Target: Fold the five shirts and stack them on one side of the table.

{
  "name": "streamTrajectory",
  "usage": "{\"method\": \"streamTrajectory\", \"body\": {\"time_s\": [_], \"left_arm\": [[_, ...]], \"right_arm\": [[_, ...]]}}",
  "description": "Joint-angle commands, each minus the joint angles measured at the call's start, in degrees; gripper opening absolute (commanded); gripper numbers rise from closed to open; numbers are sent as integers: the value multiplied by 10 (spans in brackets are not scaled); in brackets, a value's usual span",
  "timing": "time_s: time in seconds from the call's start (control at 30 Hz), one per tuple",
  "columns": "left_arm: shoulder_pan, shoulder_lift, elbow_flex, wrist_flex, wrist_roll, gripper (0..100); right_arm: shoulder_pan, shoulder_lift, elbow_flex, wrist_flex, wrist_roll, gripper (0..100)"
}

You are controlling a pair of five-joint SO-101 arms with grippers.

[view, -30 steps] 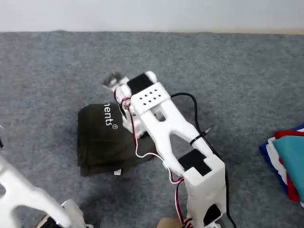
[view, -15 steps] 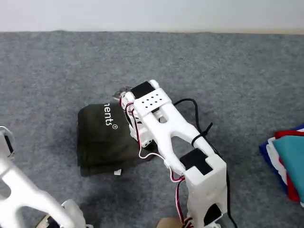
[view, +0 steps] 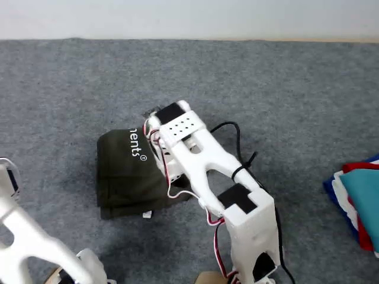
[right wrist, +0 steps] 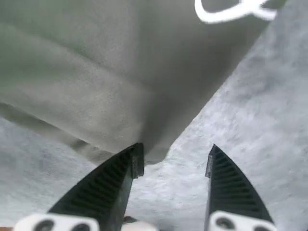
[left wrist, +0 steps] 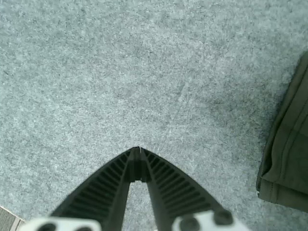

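Roughly four-fifths done, by my read. A stack (view: 357, 198) of folded shirts sits at the 3 o'clock edge of the grey surface (view: 266, 89) in the high view, with blue, white, red and teal layers showing (probably four shirts, though the frame cuts it off). The dark shirt (view: 124, 177) lies already folded left of centre, around 8 o'clock, well apart from that stack. What looks left: carry it over and set it on top.

Dark shirt: a near-square packet, a shade longer along the 12–6 line as far as I can tell. White lettering (view: 136, 145) sits by its 1 o'clock corner and runs along that same line. A small white tag (view: 145, 214) pokes out at the 6 o'clock edge.

Right arm (view: 201, 163) reaches in over the packet's 3 o'clock edge. The right fingers (right wrist: 113, 185) are spread wide with nothing between them; one tip sits at the cloth's folded edge, the other over bare carpet.

Left fingers (left wrist: 168, 187) are closed tip to tip, empty, over carpet, with the shirt's edge just beside them.
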Motion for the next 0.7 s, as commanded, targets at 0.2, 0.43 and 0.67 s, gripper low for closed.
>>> {"method": "streamTrajectory", "body": {"time_s": [0.2,0.43,0.67], "left_arm": [[-2,-17,-1,-11,-7,2],[-4,-17,-1,-11,-37,2],[-4,-17,3,-24,-37,2]], "right_arm": [[-30,-3,-30,-7,-143,223],[-30,55,-27,-57,-143,223],[-17,144,-51,-53,-142,52]]}}
